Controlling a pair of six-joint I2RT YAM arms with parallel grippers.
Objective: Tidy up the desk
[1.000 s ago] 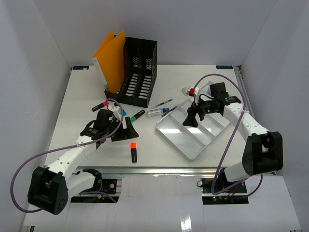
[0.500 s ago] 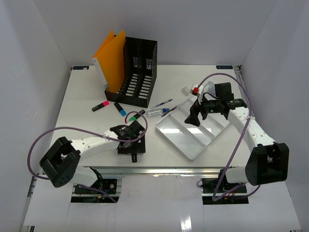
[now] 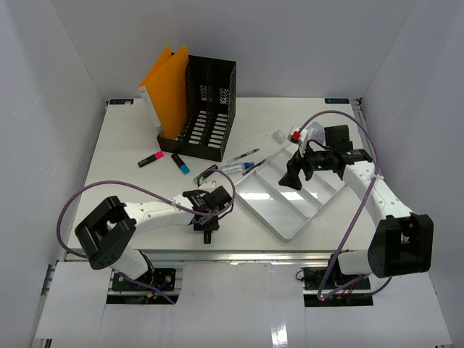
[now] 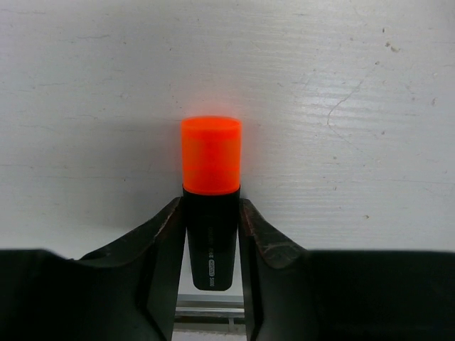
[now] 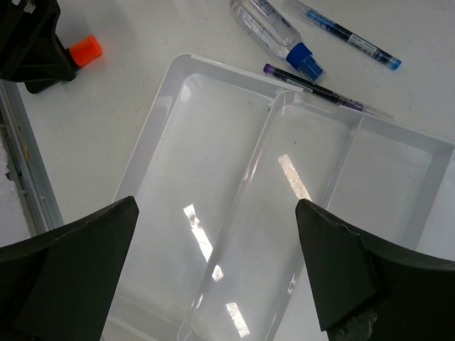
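**Left gripper (image 4: pixel 211 213) closing on the orange highlighter (image 4: pixel 210 160), near the front edge of the desk (image 3: pixel 123 145).** A second ago you had this arm back over the left of the desk with its jaws wide. It has since swung in over the highlighter, and the jaws have narrowed until both fingers (image 4: pixel 167 241) press the black barrel, with the orange cap jutting out ahead of them. The highlighter appears to lie on the desk surface, and you cannot tell from these views whether it has left it. The right gripper (image 5: pixel 217 206) has barely shifted: it hangs spread wide and holding nothing above the white tray (image 5: pixel 153 121), whose front compartments hold nothing. Judged from this, the grasp is made. Your next move is probably to lift the highlighter and carry it to the tray, provided the grip holds on the slim barrel.
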